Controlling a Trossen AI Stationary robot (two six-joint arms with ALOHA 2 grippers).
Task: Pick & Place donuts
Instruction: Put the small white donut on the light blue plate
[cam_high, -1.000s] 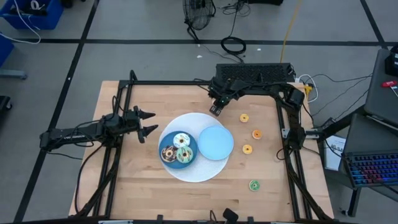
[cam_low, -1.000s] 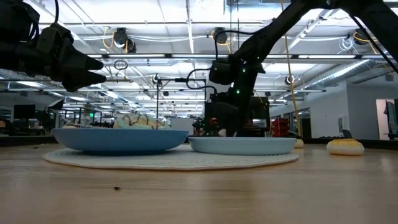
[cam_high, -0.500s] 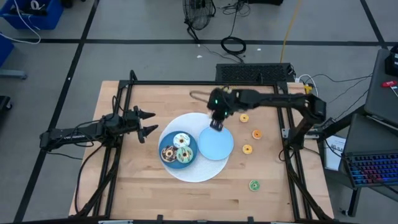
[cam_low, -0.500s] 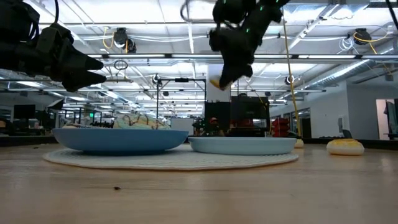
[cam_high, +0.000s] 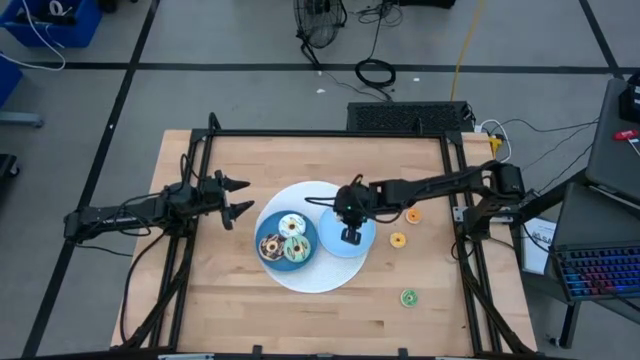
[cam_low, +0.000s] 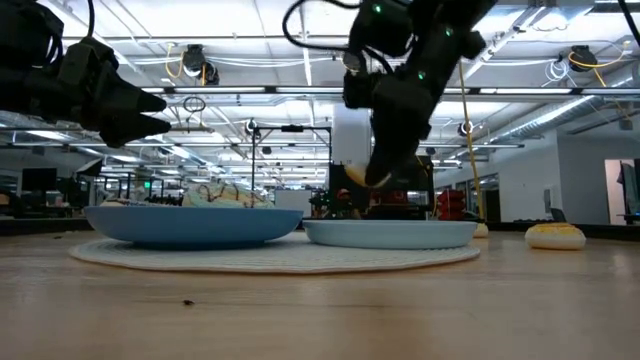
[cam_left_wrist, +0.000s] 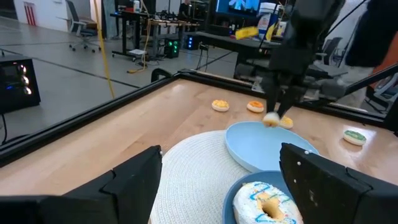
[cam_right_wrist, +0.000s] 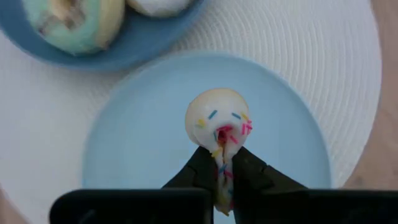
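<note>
The right gripper (cam_high: 349, 234) hung over the light blue plate (cam_high: 362, 240), its fingers pinched on a tiny white sprinkled donut (cam_right_wrist: 217, 117) held just above the plate's middle. This looked like the placing step: next it would need to lower and let go. Four more tiny donuts lay at about 1 to 5 o'clock from the plate; three larger donuts (cam_high: 283, 238) sat on the dark blue plate (cam_high: 308, 238) at 9 o'clock. The left gripper (cam_high: 236, 196) waited wide apart at 10 o'clock
</note>
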